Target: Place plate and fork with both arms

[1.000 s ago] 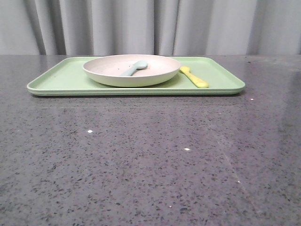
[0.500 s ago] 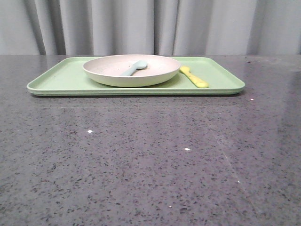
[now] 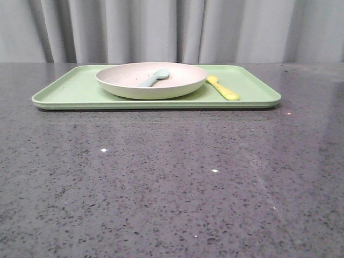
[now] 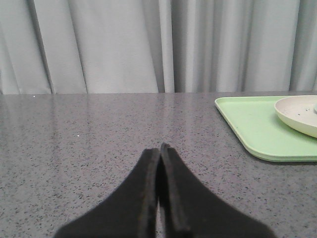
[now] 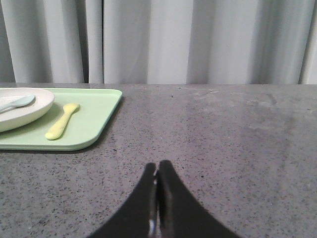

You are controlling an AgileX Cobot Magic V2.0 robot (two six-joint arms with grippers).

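The off-white plate (image 3: 151, 80) sits on the light green tray (image 3: 70, 91) at the far middle of the table. The yellow fork (image 3: 222, 88) lies on the tray just right of the plate. The plate also shows in the left wrist view (image 4: 299, 114) and in the right wrist view (image 5: 22, 116), where the fork (image 5: 62, 121) lies beside it. My left gripper (image 4: 159, 148) is shut and empty over bare table, left of the tray. My right gripper (image 5: 157, 166) is shut and empty, right of the tray. Neither arm shows in the front view.
A pale blue-grey utensil (image 3: 153, 78) with a rounded end lies in the plate. The grey speckled table (image 3: 172, 177) runs from the tray to the near edge. Grey curtains hang behind the table.
The front view has shifted very slightly; the tray, plate and fork lie as before.
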